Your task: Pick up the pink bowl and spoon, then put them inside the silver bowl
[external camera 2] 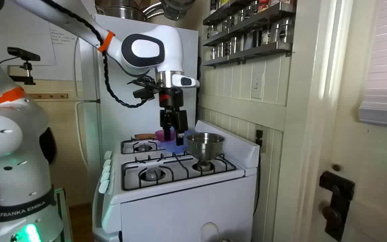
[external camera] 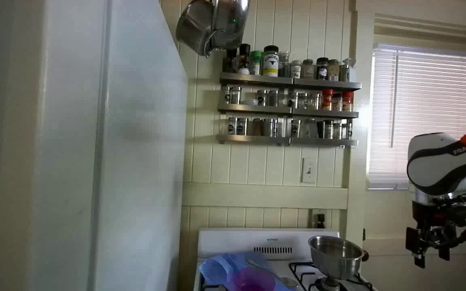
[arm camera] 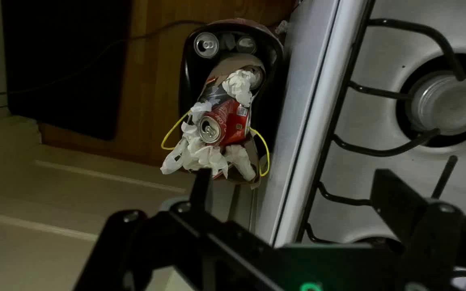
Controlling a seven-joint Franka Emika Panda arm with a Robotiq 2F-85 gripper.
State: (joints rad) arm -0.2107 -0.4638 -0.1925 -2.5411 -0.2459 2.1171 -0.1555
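Pink bowl [external camera: 253, 276] sits on the cloth [external camera: 218, 270] by the spoon [external camera: 288, 282], near the silver bowl [external camera: 335, 262]; gripper [arm camera: 294, 182] has fingers apart.

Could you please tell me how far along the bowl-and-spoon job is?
Nothing looks done yet: the pink bowl sits on the blue cloth with the spoon alongside, both outside the silver bowl. Nothing is in hand: the gripper hangs open, holding nothing. Everything is left: picking up the pink bowl and spoon, then putting them inside the silver bowl.
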